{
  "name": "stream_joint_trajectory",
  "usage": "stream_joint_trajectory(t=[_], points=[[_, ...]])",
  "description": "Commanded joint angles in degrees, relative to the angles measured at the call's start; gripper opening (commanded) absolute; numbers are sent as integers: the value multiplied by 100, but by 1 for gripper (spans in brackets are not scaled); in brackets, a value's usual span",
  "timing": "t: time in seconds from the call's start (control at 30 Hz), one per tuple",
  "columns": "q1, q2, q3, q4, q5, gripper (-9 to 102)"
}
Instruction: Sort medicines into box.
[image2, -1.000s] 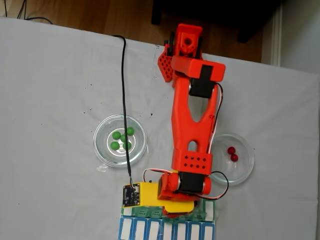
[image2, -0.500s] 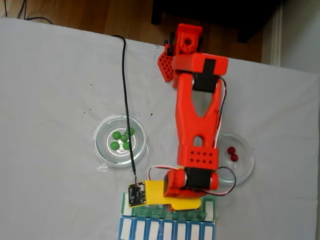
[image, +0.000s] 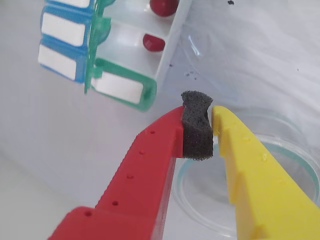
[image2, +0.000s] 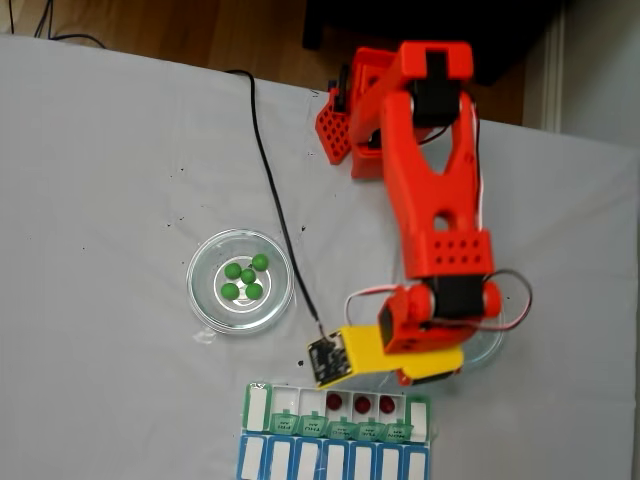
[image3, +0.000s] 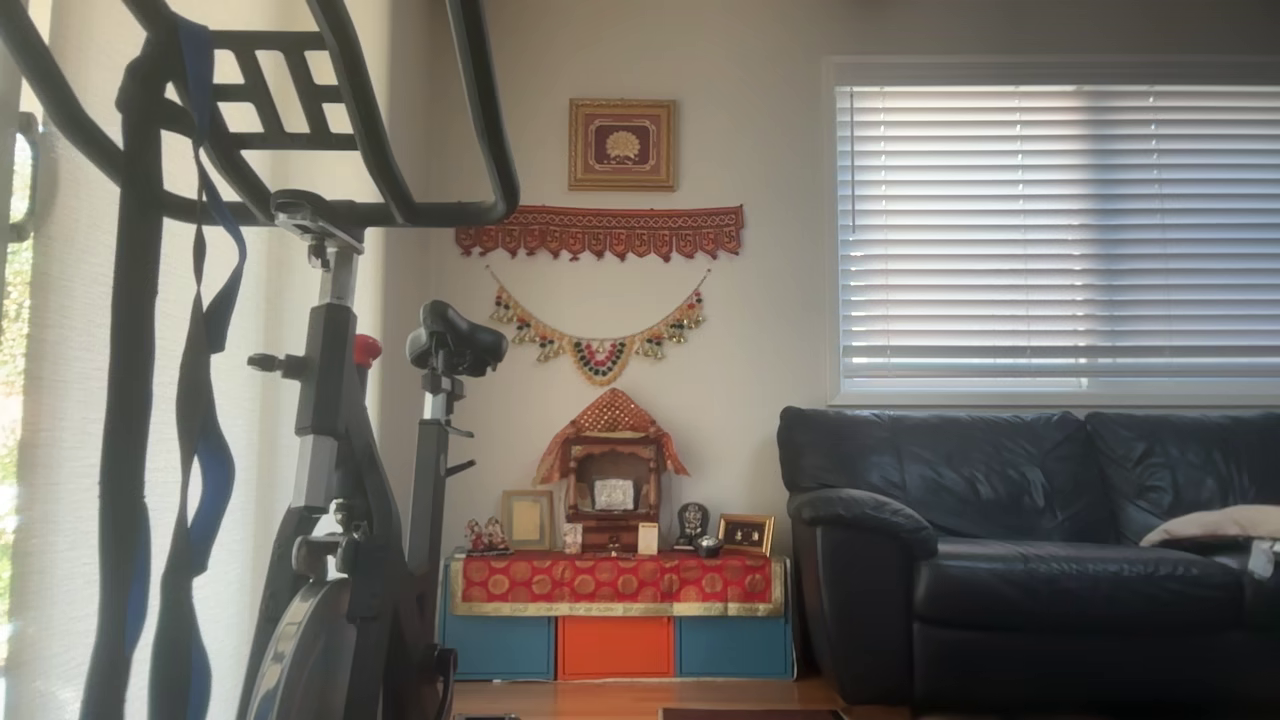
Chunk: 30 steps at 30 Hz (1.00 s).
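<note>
Gripper (image: 206, 131) is sitting closed w/ just its foam pad (image: 196, 131) squeezed between red and yellow jaws, nothing else held, hovering over the right glass dish (image2: 487, 345) just above the box (image2: 338, 412). Three red medicines (image2: 360, 404) are lying in the box's open compartments; green ones (image2: 245, 277), prob. five, are resting in the left dish (image2: 240, 281), up-left of the box.

No lettering on the box (image2: 256, 408) lids is legible.

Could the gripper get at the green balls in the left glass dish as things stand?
Probably yes. The five glossy green balls lie uncovered in the clear round glass dish. The red-and-yellow gripper, pinching nothing but its foam pad, hangs above the right-hand dish. Only its black cable crosses nearby.
</note>
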Motion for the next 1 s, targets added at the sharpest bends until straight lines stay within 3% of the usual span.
stream_joint_trajectory(t=[0.0,0.4,0.63,0.97], points=[[-211,870,18,70,35,1],[-1011,1239,1055,272,-88,2],[-1503,2426,2285,246,-18,2],[-1670,1951,2347,114,53,2]])
